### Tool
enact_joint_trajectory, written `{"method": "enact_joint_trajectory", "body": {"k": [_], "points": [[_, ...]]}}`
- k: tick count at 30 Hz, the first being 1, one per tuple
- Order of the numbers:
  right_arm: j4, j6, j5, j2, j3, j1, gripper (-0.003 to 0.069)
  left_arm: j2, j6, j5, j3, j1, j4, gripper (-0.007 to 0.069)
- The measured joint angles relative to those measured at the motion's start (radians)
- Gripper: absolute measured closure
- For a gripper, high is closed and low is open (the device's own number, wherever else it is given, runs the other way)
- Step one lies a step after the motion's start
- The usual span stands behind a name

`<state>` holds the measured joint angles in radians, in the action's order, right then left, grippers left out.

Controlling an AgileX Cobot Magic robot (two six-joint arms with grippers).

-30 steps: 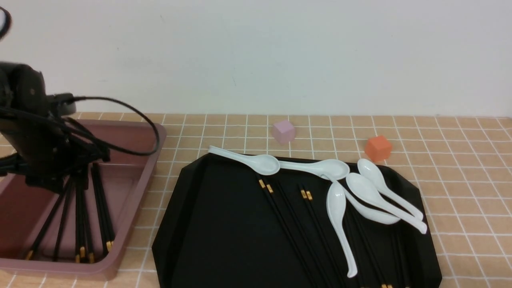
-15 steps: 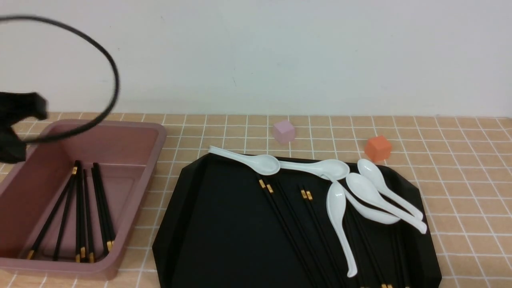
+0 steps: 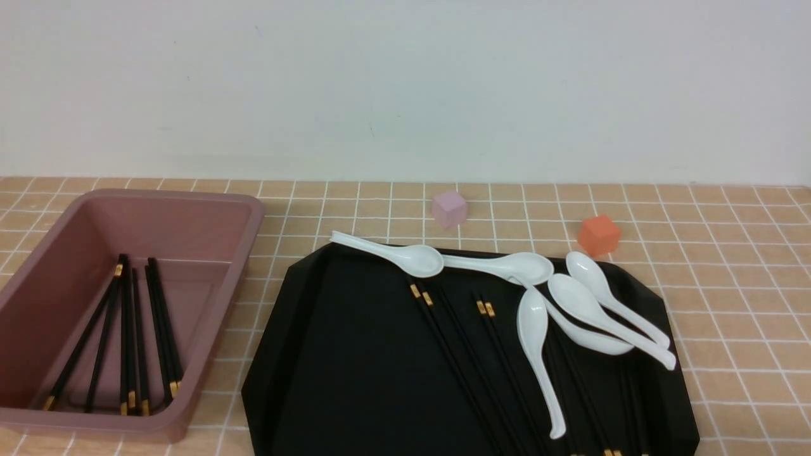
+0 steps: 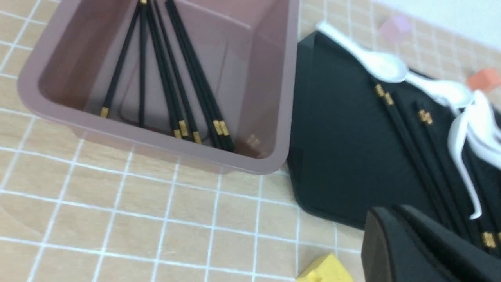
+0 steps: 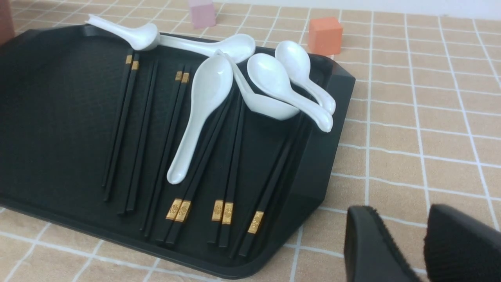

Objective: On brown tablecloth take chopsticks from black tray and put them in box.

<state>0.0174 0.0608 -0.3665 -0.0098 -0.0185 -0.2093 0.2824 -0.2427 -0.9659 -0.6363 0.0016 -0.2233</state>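
The box [image 3: 250, 215] stands at the left on the brown tablecloth [image 3: 728, 285] with several chopsticks [image 3: 130, 335] lying in it. The black tray [image 3: 355, 354] lies in the middle with several more chopsticks [image 3: 419, 294] on it, partly under white spoons [image 3: 535, 329]. Neither gripper shows in the front view. In the left wrist view my left gripper [image 4: 395, 209] is shut and empty, above the cloth near the tray [image 4: 336, 156] and the box [image 4: 291, 78]. In the right wrist view my right gripper [image 5: 399, 219] is open and empty over the cloth beside the tray [image 5: 58, 117].
A pink cube [image 3: 450, 209] and an orange cube [image 3: 599, 234] sit behind the tray. A yellow block [image 4: 327, 270] lies on the cloth near my left gripper. A white wall runs behind the table.
My left arm, which was over the box a second ago, has pulled back to the left and out of the front view. The chopsticks stay in the box.
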Motion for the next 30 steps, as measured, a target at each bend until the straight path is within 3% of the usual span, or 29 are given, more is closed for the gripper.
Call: {"method": "enact_joint_trajectory", "body": {"k": [7, 22, 30], "points": [[0.000, 0.000, 0.000, 0.000, 0.000, 0.000, 0.0419, -0.092, -0.004, 0.117, 0.079, 0.000, -0.025, 0.0637], [0.000, 0.000, 0.000, 0.000, 0.000, 0.000, 0.0419, -0.093, 0.005, 0.140, 0.090, 0.000, -0.005, 0.0637], [0.000, 0.000, 0.000, 0.000, 0.000, 0.000, 0.0419, -0.115, -0.004, 0.552, 0.325, -0.005, 0.053, 0.0637]]}}
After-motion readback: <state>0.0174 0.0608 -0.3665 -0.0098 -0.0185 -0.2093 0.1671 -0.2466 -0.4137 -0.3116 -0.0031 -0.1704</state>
